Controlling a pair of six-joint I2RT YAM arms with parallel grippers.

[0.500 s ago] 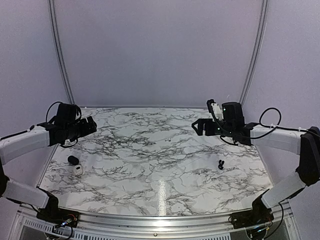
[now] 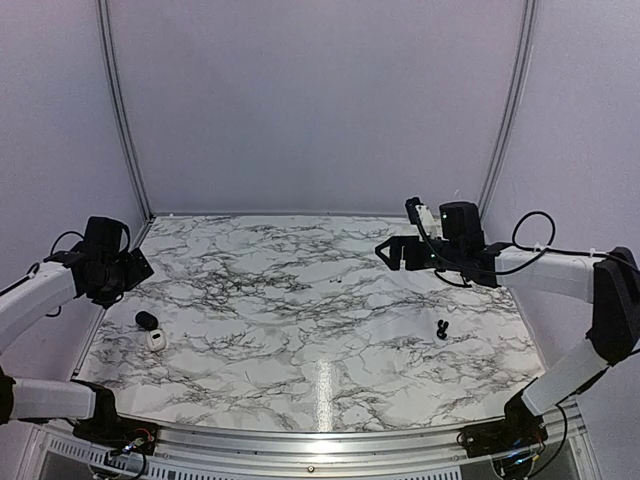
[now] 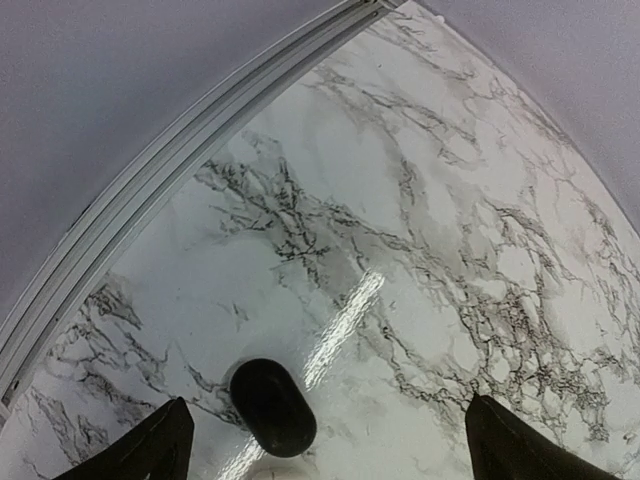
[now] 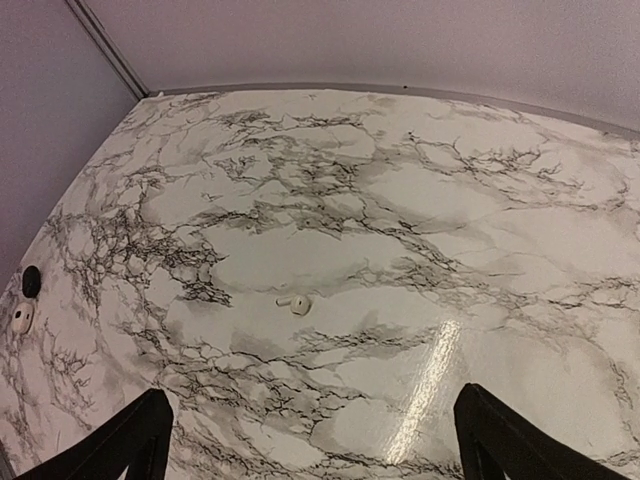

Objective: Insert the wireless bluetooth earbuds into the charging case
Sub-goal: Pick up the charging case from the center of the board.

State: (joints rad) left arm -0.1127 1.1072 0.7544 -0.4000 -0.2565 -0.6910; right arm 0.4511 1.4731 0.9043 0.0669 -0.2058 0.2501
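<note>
- Nothing is inserted yet, so the whole task is ahead.
- The white charging case [image 2: 156,339] sits at about 8 o'clock on the bench [image 2: 300,340]. It is too small to tell whether its lid is up or which way it faces.
- A black rounded object [image 3: 272,405] lies just beside the case, at its 11 o'clock. In the left wrist view its long axis runs from 11 to 5 o'clock.
- One black earbud [image 2: 441,328] lies at about 4 o'clock, well apart from the case. Its long axis runs roughly 12 to 6 o'clock, but I cannot tell which end is the head.
- A tiny white bud-shaped piece [image 4: 297,303] lies near mid-bench, its stem pointing to 9 o'clock.
- The left gripper [image 3: 335,445] hangs above the case area with jaws spread and empty.
- The right gripper [image 4: 320,430] is also spread and empty, out toward 2 o'clock.
</note>
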